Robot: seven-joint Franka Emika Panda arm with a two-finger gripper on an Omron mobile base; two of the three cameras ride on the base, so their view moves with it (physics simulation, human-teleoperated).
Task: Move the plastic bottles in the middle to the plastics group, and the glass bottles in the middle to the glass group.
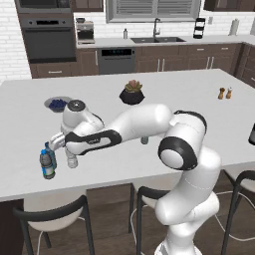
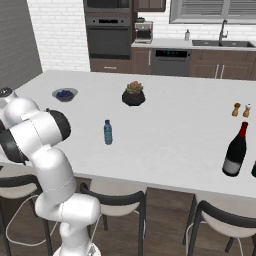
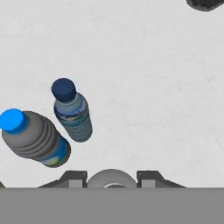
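My gripper (image 1: 69, 152) is low over the counter's front left corner, shut on the clear-whitish plastic bottle (image 1: 72, 160), whose white cap (image 3: 111, 177) sits between the fingers (image 3: 73, 177). Just beside it stands the plastics group: a dark grey bottle (image 1: 48, 164) (image 3: 37, 140) with a blue label and a blue bottle (image 3: 72, 111) with a dark blue cap. The blue-tinted plastic bottle (image 2: 107, 132) stands alone mid-counter. A red-topped wine bottle (image 2: 236, 150) stands at the right. The glossy black glass bottle is partly out of view.
A black plant pot (image 1: 132, 94) and a bowl of blueberries (image 1: 57, 103) sit farther back on the counter (image 2: 170, 125). Salt and pepper shakers (image 1: 225, 93) stand at the far right. Stools (image 1: 55, 214) line the near edge.
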